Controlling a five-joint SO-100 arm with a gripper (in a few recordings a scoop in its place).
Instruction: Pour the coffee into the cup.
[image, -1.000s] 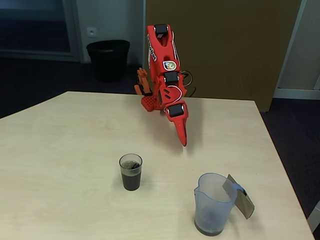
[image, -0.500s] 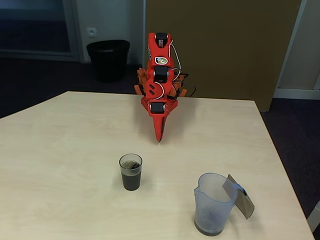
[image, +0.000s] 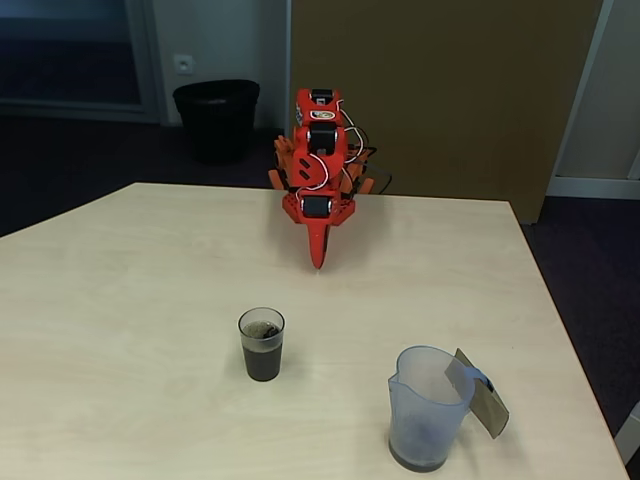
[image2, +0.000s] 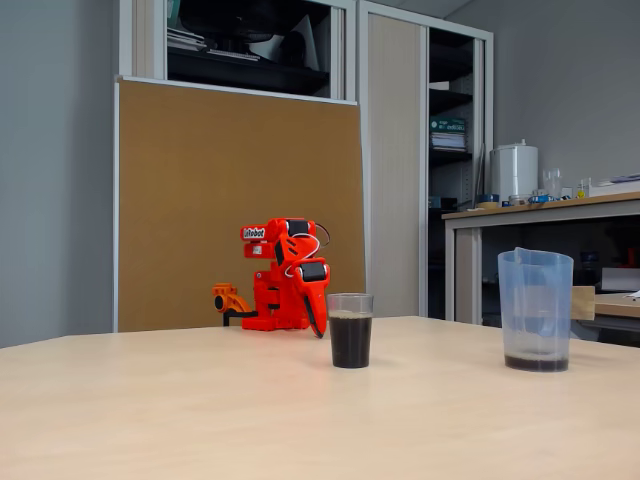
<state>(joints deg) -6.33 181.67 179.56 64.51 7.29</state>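
The small clear cup (image: 262, 344) (image2: 350, 330) stands upright on the table, filled more than halfway with dark coffee (image: 262, 360) (image2: 350, 341). To its right the larger translucent jug (image: 428, 407) (image2: 535, 309) stands upright with a thin dark layer at its bottom. The red arm is folded back at the table's far edge. Its gripper (image: 318, 258) (image2: 317, 322) is shut, holds nothing, and points down at the table well behind the cup.
A brown card tag (image: 482, 395) sticks out from the jug's handle toward the right table edge. A black bin (image: 216, 118) stands on the floor behind the table. A brown board (image2: 235, 205) rises behind the arm.
The arm swung from pointing right of centre to straight ahead and folded back toward its base. Cup and jug did not move.
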